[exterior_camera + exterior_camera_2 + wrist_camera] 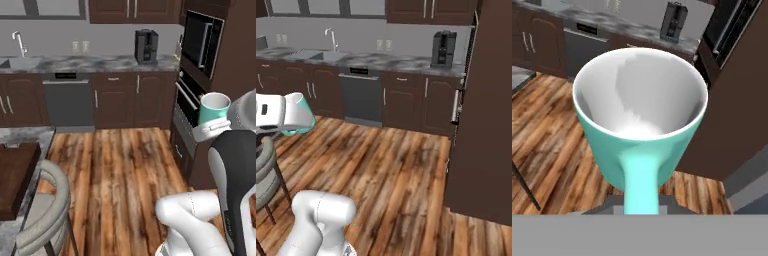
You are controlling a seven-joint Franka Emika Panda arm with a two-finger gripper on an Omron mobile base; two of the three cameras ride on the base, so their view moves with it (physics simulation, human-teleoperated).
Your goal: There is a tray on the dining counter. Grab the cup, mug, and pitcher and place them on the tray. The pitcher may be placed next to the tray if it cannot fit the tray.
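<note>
The teal mug (215, 107) with a white inside is held upright in the air, high above the wooden floor at the right of the left base view. My gripper (214, 128) is shut on it from below, at the handle side. In the hand view the mug (641, 107) opens toward the camera and its handle (641, 182) runs down between the jaws. A teal edge of the mug (305, 114) shows behind my white hand. The dark brown tray (15, 177) lies on the marbled dining counter (27, 136) at far left. The cup and pitcher are out of view.
A grey round-backed chair (47, 210) stands beside the dining counter, between it and my base. A dark oven and microwave column (197, 75) rises just behind the mug. Across the open wooden floor (120, 170) are cabinets, a dishwasher (67, 102) and a coffee machine (146, 46).
</note>
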